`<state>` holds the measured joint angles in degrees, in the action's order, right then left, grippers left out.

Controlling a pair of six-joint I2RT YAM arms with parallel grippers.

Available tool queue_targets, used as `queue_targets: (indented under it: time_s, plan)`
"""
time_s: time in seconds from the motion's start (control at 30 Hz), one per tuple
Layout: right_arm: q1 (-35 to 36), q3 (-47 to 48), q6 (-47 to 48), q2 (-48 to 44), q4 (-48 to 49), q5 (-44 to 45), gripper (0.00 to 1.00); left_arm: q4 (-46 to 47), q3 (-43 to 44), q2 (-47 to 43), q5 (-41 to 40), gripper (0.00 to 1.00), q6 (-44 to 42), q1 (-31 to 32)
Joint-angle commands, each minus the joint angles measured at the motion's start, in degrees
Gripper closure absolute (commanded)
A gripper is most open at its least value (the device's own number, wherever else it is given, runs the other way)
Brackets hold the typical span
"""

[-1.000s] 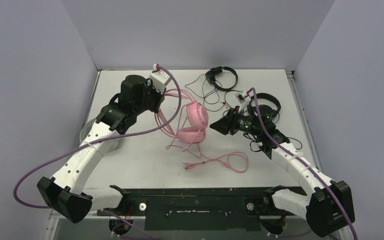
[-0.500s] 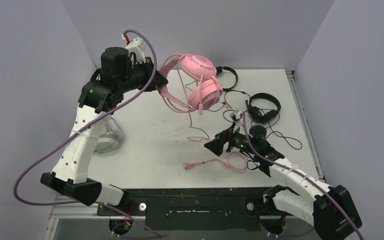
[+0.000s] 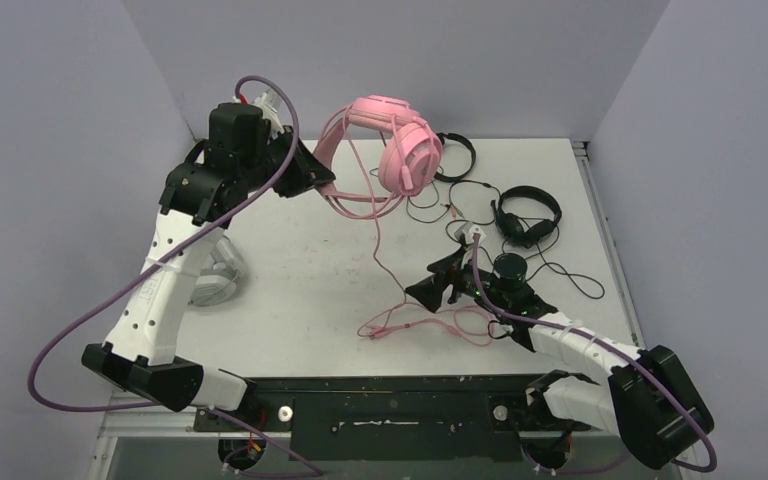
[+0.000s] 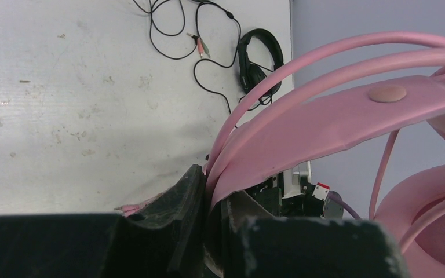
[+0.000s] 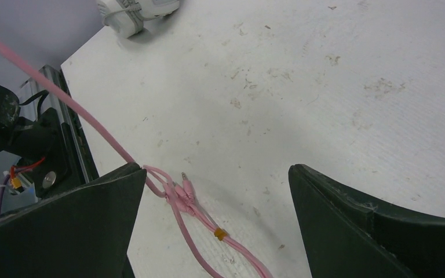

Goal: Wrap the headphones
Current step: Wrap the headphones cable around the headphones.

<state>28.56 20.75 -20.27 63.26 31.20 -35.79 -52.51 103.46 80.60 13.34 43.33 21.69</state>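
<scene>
The pink headphones [image 3: 398, 140] hang in the air over the far middle of the table, and my left gripper [image 3: 326, 186] is shut on their headband [image 4: 336, 116]. In the left wrist view the band is pinched between the fingers of the left gripper [image 4: 211, 180]. Their pink cable [image 3: 385, 258] drops to the table, its plug end [image 3: 372, 333] lying in loops near the front. My right gripper [image 3: 418, 294] stands open low over that cable end, with the plugs [image 5: 186, 192] between its wide fingers, untouched. Two thin black headphones [image 3: 530, 215] [image 3: 454, 154] lie at the back right.
A white-grey headset [image 3: 216, 281] lies at the left behind my left arm, also in the right wrist view as the white-grey headset [image 5: 139, 8]. Black cords [image 3: 570, 275] trail across the right of the table. The table's front edge and black rail [image 3: 400, 385] are some way from the right gripper.
My left gripper lifted the pink headphones off the table and up toward the back. The right gripper opened wide and came forward and down to the cable's plug end.
</scene>
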Motion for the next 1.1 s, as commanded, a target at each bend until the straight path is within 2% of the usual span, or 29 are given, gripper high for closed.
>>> queue_targets:
  time_s: [0.0,0.27,0.47,0.7,0.8,0.93,1.07]
  plan:
    - [0.2,0.1,1.2,2.6,8.4,-4.1,0.00,1.8,3.4,0.5,-0.4,1.00,6.9,-0.6]
    - [0.5,0.0,-2.1,8.3,16.5,-10.4,0.03,-3.2,2.8,2.8,-5.8,1.00,8.2,-0.7]
    - [0.9,0.6,-1.1,8.4,15.5,-8.1,0.05,-9.9,2.1,7.6,-9.7,1.00,9.9,-1.2]
    - [1.1,0.8,-1.1,10.2,16.5,-7.5,0.06,-9.6,-4.7,10.1,-12.8,1.00,8.7,-2.9]
    - [2.9,-0.1,-1.8,12.4,19.8,-6.1,0.06,-8.6,-7.6,10.1,-12.6,1.00,7.5,-4.6]
    - [6.9,2.5,0.0,16.7,20.8,-2.4,0.06,-5.9,-10.8,9.4,-6.4,0.98,5.5,-8.4]
    - [9.5,5.9,1.8,21.7,21.1,3.7,0.11,-3.9,-12.6,8.2,-3.8,0.96,3.5,-9.9]
